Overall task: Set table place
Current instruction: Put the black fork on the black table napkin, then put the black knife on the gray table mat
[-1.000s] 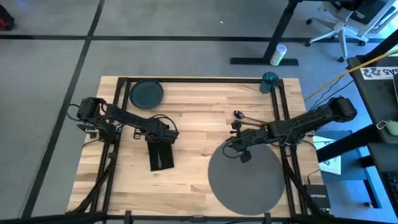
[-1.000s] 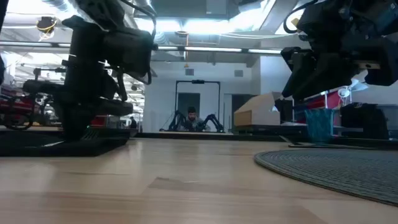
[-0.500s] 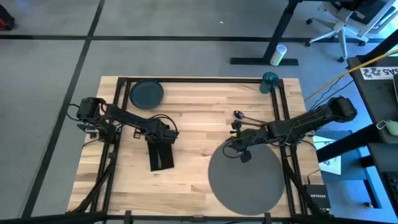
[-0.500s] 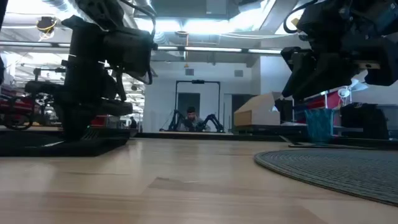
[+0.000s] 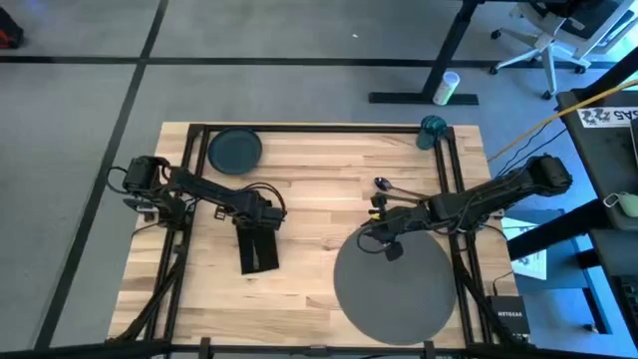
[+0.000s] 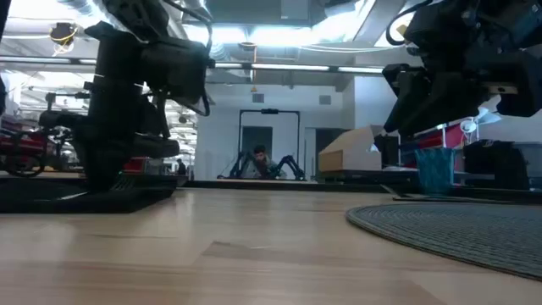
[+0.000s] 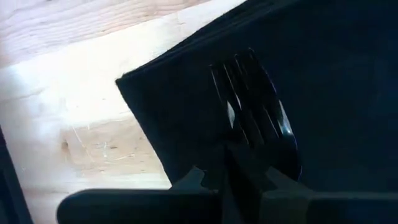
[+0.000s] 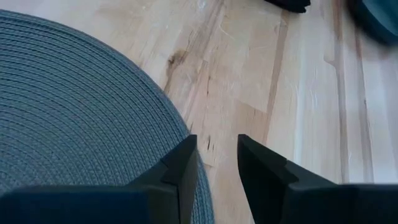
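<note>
Fork on black napkin, left half of worktop; tines lying over the cloth in left wrist view, handle end running back under left gripper. Fork's long axis roughly at right angles to the napkin's long side, which runs near-to-far on the worktop in high view; tines pointing away from the wrist camera. Left gripper at napkin's far end, fingers looking pinched on the fork handle.

No change across the last second: both arms, napkin, placemat in the same spots in high and low views. Means a pause, probably mid-placement of the fork, release not yet done.

Grey placemat at near right, bare. Right gripper hovering at placemat's far-left rim, fingers a little apart, nothing between. Dark plate at far left corner, teal cup at far right, spoon between cup and placemat. Plate, cup, spoon not yet at the place; task early.
</note>
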`<state>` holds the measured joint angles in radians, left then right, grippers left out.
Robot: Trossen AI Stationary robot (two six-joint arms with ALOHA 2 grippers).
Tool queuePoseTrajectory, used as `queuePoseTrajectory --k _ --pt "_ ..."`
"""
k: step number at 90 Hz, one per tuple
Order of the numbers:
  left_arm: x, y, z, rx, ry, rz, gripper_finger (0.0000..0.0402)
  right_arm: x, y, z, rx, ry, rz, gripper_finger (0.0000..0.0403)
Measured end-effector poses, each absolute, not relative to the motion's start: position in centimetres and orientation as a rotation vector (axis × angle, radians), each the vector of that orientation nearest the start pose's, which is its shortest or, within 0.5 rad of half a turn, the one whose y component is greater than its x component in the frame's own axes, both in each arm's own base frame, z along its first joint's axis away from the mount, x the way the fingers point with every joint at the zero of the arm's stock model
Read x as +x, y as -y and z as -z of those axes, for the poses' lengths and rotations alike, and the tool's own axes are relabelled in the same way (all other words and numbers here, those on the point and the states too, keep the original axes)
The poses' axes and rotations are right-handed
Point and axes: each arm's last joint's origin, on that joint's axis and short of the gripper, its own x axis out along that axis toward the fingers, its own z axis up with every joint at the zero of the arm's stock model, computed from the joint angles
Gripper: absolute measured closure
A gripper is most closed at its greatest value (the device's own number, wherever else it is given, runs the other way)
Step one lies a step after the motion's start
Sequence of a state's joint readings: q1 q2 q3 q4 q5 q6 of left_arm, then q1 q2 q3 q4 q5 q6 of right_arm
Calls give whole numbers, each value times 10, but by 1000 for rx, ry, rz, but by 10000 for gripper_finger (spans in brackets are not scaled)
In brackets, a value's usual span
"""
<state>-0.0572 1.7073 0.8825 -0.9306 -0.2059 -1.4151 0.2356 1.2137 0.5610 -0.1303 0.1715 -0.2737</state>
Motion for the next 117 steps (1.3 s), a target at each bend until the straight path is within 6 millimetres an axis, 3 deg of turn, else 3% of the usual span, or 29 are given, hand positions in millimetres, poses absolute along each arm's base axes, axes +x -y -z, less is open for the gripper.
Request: queuePoseTrajectory --k 25,63,80,117 --pt "259 -1 -140 -770 -1279 -1237 401 222 -48 -182 -418 -756 -166 304" --pt "267 1 -152 -737 -1262 -1216 401 222 -48 -182 -419 -755 -165 304" --pt "269 15 -156 -720 -1260 -1173 401 222 -48 -182 -446 -757 -155 304" --pt "283 54 -171 -495 -1259 -874 401 221 -47 -181 -423 -768 -147 304"
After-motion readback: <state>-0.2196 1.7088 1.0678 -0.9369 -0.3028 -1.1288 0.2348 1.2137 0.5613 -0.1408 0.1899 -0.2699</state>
